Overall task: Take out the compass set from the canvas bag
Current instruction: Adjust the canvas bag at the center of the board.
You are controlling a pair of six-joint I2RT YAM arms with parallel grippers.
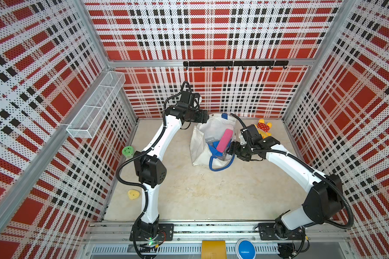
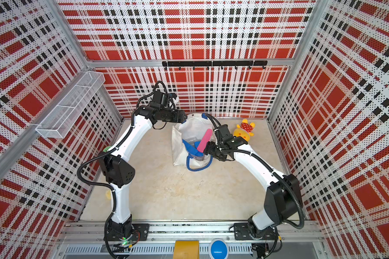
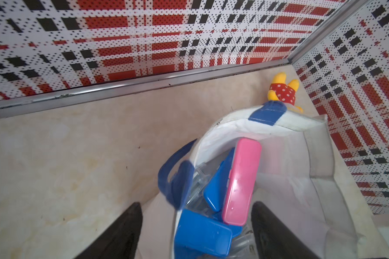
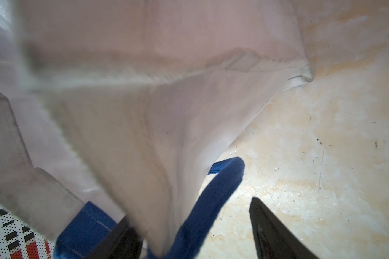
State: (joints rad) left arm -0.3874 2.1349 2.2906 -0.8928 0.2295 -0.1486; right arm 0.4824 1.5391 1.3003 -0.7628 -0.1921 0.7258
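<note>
Top views / canvas bag (image 1: 198,148): stood slumped at back-centre of the table (image 1: 200,192), gaped upward, trailed a blue handle (image 1: 220,168) onto the table at the near side.
Top views / compass set (image 1: 210,139): prob. the clear grey-labelled case low inside the bag, though too small to be sure; lay beneath the pink case.
Top views / pink case (image 1: 224,140): leaned on top, long axis from near rim to far rim.
Top views / left arm (image 1: 166,132): reached over the far-left rim, hid its own fingertips from above.
Top views / right gripper (image 1: 230,148): sat at the near-right rim, touching the bag wall.
Top views / bystanders: plush toy (image 1: 263,129) just right of the bag by the back wall; green-lidded tub (image 1: 128,151) and yellow lump (image 1: 133,194) well apart on the left; blocked nothing.
Left wrist / left gripper (image 3: 195,204): held jaws wide, gripped nothing; looked down into the bag mouth from over the rim.
Left wrist / blue cases (image 3: 202,235): lay beside and below the pink case, covered most of the clear plastic beneath.
Right wrist / right gripper: held jaws apart, clamped nothing; had canvas wall and blue handle btwn them, unpinched, w/ one finger (image 4: 274,231) over bare table.
Call / nearer arm: left, judged better lined up w/ the mouth.
Call / obstacle: pink and blue cases over the target; prob. called for a reach alongside or shifting them first.
Call / risk: limp rim, liable to sag shut.
</note>
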